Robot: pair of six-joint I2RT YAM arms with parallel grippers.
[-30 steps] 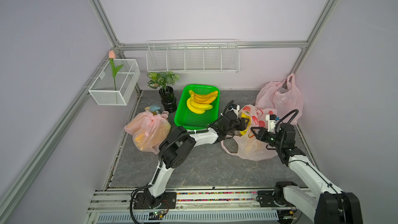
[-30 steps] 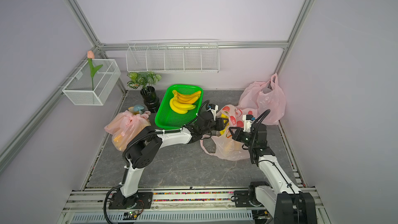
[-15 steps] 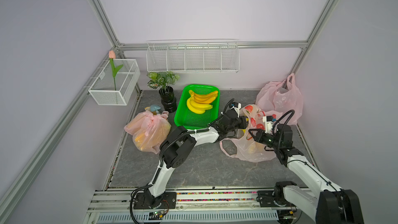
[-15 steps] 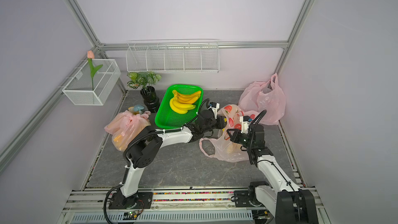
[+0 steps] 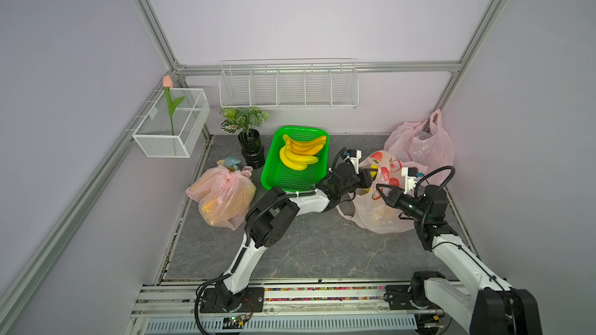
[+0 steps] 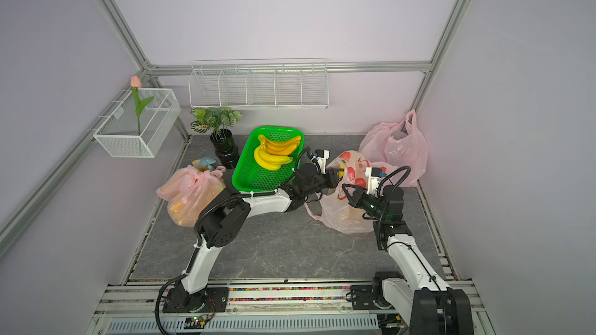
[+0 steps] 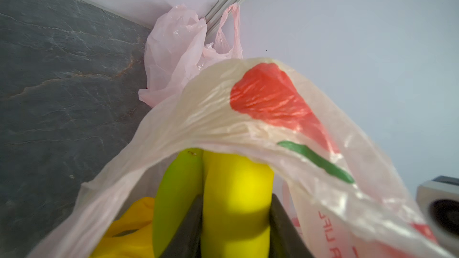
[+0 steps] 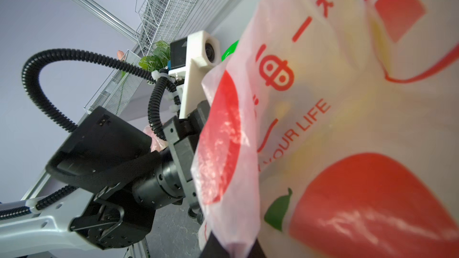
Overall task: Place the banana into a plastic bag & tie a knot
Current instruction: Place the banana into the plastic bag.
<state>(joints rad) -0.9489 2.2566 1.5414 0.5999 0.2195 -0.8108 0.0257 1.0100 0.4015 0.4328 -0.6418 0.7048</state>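
- In both top views the left gripper (image 5: 367,179) (image 6: 333,177) reaches into the mouth of the printed bag (image 5: 374,217), which lies on the table to the right of the green tray (image 5: 290,182). A yellow banana (image 5: 373,169) shows at its tip, inside the mouth.
- There the right gripper (image 5: 380,190) holds the bag's near rim up. A bunch (image 5: 300,154) lies in the tray.
- Left wrist: the dark fingers (image 7: 191,227) clamp the banana (image 7: 236,189) from both sides, under the raised bag film (image 7: 223,110).
- Right wrist: the right gripper (image 8: 229,249) is closed, pinching a fold of the bag (image 8: 347,120). The left gripper's tip is hidden behind the film.
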